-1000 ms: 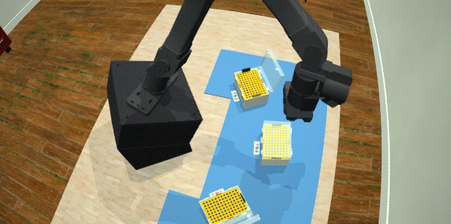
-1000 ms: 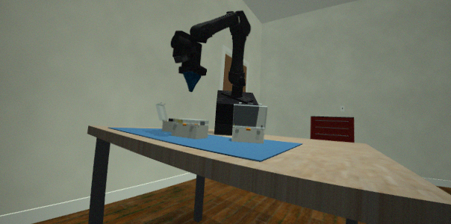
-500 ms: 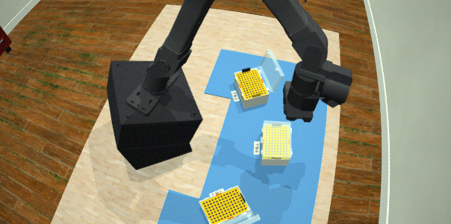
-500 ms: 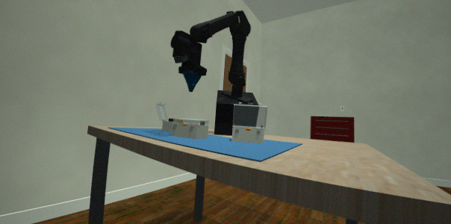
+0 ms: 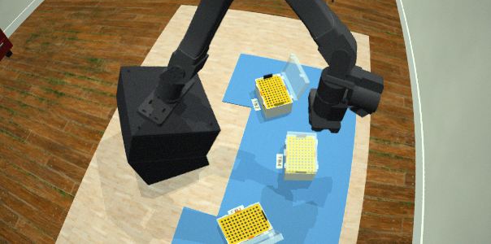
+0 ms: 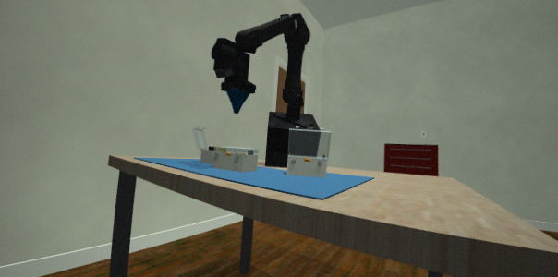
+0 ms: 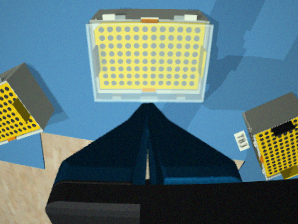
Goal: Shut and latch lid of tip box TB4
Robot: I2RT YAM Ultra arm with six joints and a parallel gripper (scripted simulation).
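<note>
The blue-fingered gripper (image 7: 148, 137) is pressed together on nothing, held high above the blue mat (image 5: 337, 163). The middle yellow-insert tip box (image 5: 301, 155) is seen lidded; its neighbours' clear lids stand open.

You are working in a bare lab room: yellow-racked pipette tip boxes (image 5: 301, 155) stand on a blue bench mat (image 5: 337, 195) on a wooden desk (image 6: 416, 212), with plain walls and a red drawer cabinet (image 6: 410, 159).
</note>
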